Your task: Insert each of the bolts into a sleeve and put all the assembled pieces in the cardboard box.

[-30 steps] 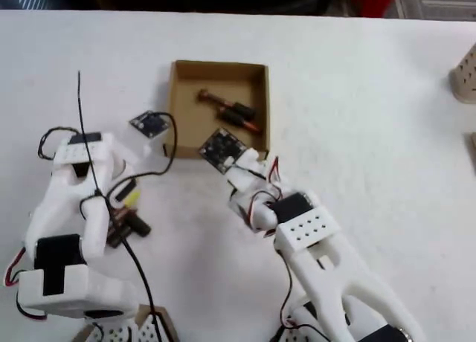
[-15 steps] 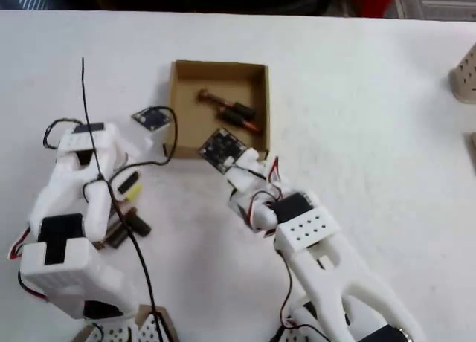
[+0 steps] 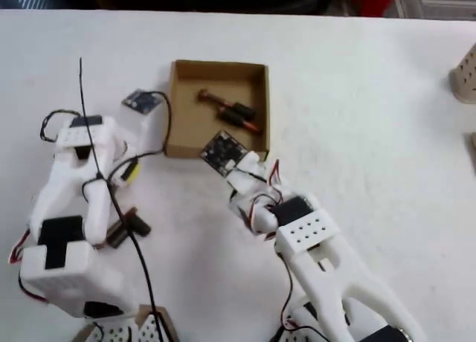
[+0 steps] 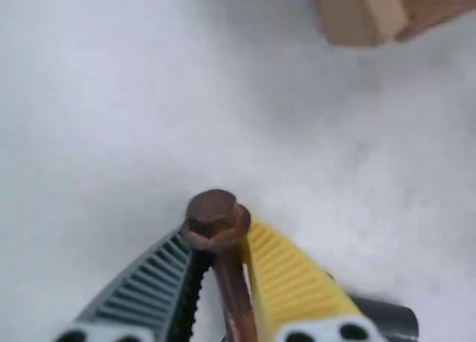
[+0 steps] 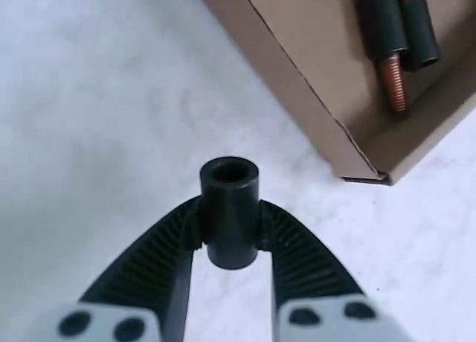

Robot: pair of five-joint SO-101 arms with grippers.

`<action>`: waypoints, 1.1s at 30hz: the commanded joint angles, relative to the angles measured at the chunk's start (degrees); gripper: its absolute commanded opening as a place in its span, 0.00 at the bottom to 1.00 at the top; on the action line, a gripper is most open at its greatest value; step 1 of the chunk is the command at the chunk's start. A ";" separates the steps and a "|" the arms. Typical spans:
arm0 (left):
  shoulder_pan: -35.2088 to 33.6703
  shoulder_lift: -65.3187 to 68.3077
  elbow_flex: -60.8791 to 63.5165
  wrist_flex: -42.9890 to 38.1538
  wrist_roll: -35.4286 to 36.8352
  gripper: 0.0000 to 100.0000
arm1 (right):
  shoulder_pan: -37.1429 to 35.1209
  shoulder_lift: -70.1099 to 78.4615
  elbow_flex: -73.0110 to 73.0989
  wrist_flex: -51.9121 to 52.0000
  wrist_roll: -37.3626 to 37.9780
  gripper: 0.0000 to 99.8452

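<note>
Here, the left gripper (image 4: 217, 242) is clamping a copper-coloured metal bolt (image 4: 216, 217) with a hexagonal head between its grey and yellow fingers. The head is sticking out just past the fingertips, above the white table (image 4: 111, 97). The right gripper (image 5: 230, 212) is pinching a short black cylindrical sleeve (image 5: 229, 189) between its black ribbed fingers, with the sleeve's open bore facing outward, near a corner of the shallow brown cardboard box (image 5: 297, 97).

In the high view, the box is sitting in the upper centre of the frame. The left arm is standing at the lower left, and the right arm is stretching from the lower right up to the box's lower edge. Two assembled pieces (image 3: 230, 110), copper bolts wearing black sleeves, are lying side by side inside the box, towards its right wall. Some dark cylindrical parts (image 3: 128, 229) are lying on the table at the lower left, beside the left arm.
</note>
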 commanded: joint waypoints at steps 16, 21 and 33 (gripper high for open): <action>1.27 -13.05 5.71 -5.36 6.15 0.02 | -2.86 -1.98 1.67 -4.62 -0.26 0.02; 1.63 -13.14 8.79 -7.21 6.24 0.12 | -2.77 -1.98 1.67 -4.62 -0.26 0.02; 1.27 -13.14 8.79 -7.30 6.42 0.13 | -2.68 -1.98 1.67 -4.62 -0.26 0.02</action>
